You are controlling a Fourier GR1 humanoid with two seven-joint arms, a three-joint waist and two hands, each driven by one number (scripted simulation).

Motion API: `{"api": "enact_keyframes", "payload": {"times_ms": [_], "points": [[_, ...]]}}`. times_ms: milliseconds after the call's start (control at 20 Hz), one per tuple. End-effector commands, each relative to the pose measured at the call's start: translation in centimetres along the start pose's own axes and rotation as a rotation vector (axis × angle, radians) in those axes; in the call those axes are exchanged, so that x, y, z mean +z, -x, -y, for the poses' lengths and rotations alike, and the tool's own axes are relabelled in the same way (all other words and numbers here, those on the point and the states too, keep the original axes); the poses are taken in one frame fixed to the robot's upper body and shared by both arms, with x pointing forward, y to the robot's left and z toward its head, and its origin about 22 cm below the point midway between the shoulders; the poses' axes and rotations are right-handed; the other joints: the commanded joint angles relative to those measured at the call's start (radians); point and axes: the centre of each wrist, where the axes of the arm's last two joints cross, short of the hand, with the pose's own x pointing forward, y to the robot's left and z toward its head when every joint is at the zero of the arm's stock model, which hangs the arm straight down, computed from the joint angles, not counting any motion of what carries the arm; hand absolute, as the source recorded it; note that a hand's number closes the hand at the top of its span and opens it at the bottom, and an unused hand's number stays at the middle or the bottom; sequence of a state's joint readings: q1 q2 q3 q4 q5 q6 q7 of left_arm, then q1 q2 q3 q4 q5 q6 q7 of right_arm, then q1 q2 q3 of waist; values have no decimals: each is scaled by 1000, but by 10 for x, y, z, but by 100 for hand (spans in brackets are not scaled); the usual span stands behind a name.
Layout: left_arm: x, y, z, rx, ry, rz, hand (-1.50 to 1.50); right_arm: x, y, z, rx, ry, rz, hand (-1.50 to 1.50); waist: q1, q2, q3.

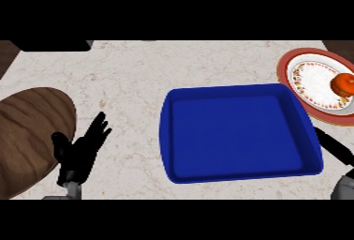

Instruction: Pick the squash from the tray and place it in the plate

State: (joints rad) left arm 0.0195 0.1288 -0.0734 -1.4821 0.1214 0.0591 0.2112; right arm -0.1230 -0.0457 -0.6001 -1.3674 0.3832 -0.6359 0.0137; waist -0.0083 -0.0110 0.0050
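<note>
The orange squash (343, 84) is seen resting on the red-rimmed plate (304, 70) at the upper right of the frame, beside the blue tray (235, 173). The left hand (79, 150) is held open at the lower left, fingers straight, nothing grasped. Of the right hand (335, 147), at the right edge, the fingers cannot be told.

Wood board (31, 136) at counter (131, 79) left edge, dark obj (52, 45) top-left.

Squash (343, 84) seen on plate (294, 70); blue tray (304, 122) just beside; left hand (81, 150) held open at lower left.
</note>
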Motion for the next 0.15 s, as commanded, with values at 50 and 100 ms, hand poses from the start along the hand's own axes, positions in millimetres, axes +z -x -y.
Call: {"api": "enact_keyframes", "payload": {"times_ms": [50, 100], "points": [[-6, 24, 6, 9, 1, -53, 0, 25, 15, 13, 36, 10, -5, -150, 4, 11, -5], [-3, 20, 1, 23, -6, -78, 0, 30, -3, 3, 22, 4, -4, -150, 6, 11, -5]]}}
